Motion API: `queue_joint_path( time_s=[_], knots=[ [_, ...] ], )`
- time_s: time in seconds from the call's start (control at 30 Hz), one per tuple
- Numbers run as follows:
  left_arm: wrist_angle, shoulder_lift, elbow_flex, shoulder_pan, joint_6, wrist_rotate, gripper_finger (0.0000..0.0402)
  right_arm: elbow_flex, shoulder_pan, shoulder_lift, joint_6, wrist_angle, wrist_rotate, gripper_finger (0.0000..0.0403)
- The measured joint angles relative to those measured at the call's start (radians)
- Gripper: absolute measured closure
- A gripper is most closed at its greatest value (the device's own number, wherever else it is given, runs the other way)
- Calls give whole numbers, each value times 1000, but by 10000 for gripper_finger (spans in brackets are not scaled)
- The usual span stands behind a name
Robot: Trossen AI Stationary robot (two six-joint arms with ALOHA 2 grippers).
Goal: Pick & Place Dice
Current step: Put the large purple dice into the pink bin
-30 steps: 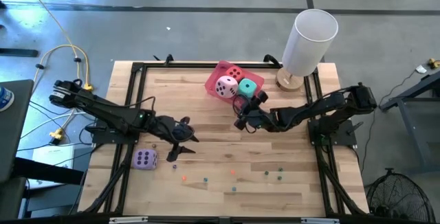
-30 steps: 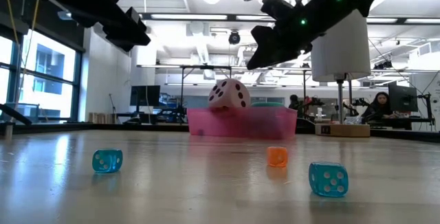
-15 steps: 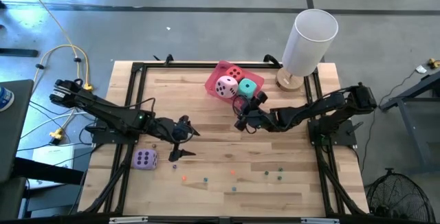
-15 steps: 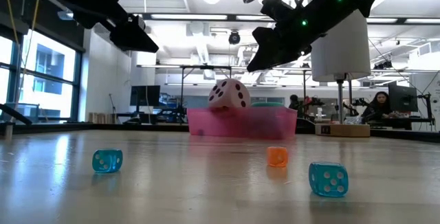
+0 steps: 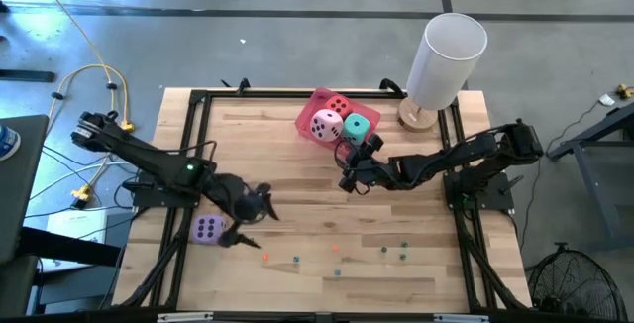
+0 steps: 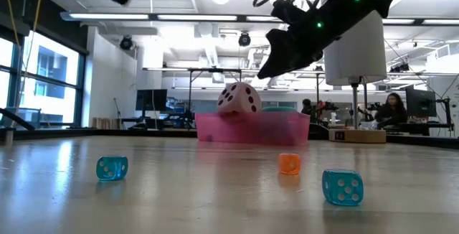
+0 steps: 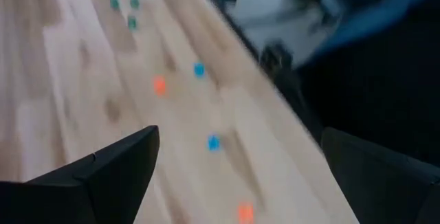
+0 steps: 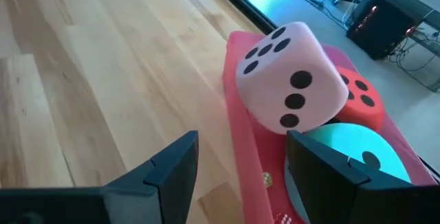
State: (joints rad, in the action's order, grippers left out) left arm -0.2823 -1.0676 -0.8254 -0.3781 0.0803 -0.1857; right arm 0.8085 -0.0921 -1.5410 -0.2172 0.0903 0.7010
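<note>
Nearest the front edge of the wooden surface (image 5: 297, 160), several tiny dice (image 5: 296, 260) lie scattered; the low view shows a blue one (image 6: 112, 167), an orange one (image 6: 289, 163) and a second blue one (image 6: 343, 186), all well apart from each other.

Slightly farther back, on the left side of the surface, the purple die (image 5: 208, 229) rests near the frame rail. The left pincer (image 5: 243, 226) is just beside it, on its right. Its fingers are spread wide, as the left wrist view confirms, with tiny dice visible on the wood between the two dark fingers (image 7: 103, 176). It holds nothing.

Farther back, near the middle of the surface, the right pincer (image 5: 349, 169) is positioned just in front of the pink tray (image 5: 306, 116). Its fingers (image 8: 165, 169) stand partly spread with nothing between them.

At the far edge, the tray contains the pink die (image 5: 326, 124), the teal die (image 5: 357, 127) and the red die (image 5: 339, 105), packed touching one another. The pink die protrudes above the tray wall.

A white cylinder (image 5: 446, 60) on a round wooden base stands at the far right corner.
</note>
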Motion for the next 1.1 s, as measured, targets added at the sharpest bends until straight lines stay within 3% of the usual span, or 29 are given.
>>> queue_joint_path(
  time_s=[0.13,0.27,0.33,0.5,0.67,0.87,1.1],
  knots=[
    [-344,-19,-177,-114,-76,150,4,0,0,0,-35,-27,0,192],
    [-563,-46,-299,-239,-4,360,4,0,0,0,-52,-52,-1,192],
    [-697,-63,-334,-278,81,416,4,0,0,0,-60,-59,-2,192],
    [-921,-124,-350,-328,389,378,4,0,0,0,-78,-61,-2,192],
    [-1011,-224,-350,-377,540,272,4,0,0,0,-78,-61,-12,192],
    [-1148,-334,-350,-430,737,252,4,0,0,0,-78,-61,-51,192],
    [-1157,-388,-350,-539,751,286,4,0,0,0,-78,-61,-52,192]
  ],
)
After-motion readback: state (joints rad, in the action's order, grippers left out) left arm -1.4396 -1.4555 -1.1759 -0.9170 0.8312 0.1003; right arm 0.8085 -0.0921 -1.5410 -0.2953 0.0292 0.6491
